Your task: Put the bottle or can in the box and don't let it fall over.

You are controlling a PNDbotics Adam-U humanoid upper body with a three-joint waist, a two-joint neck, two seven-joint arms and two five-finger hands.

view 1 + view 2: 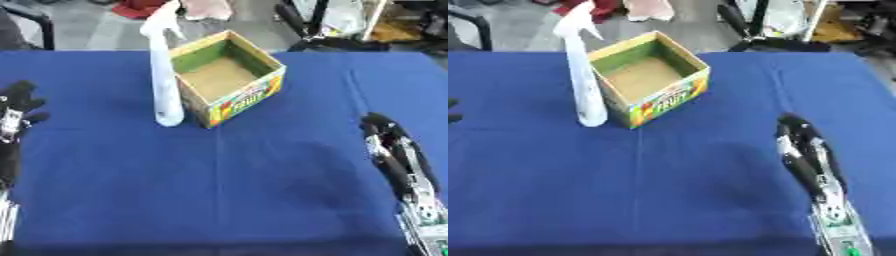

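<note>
Left eye view: spray bottle upright beside box; well apart from left robot hand.

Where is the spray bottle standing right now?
The white spray bottle stands upright on the blue table, just left of the open cardboard box, outside it and clear of both hands.

My work surface is a table under a deep blue cloth, with a faint crease running from its far edge toward the near one. Beyond the far edge I see a pale grey floor. A red thing and a pinkish cloth lie on it near the top. Black chair or stand legs show past the far right corner, and a dark curved frame past the far left.
</note>
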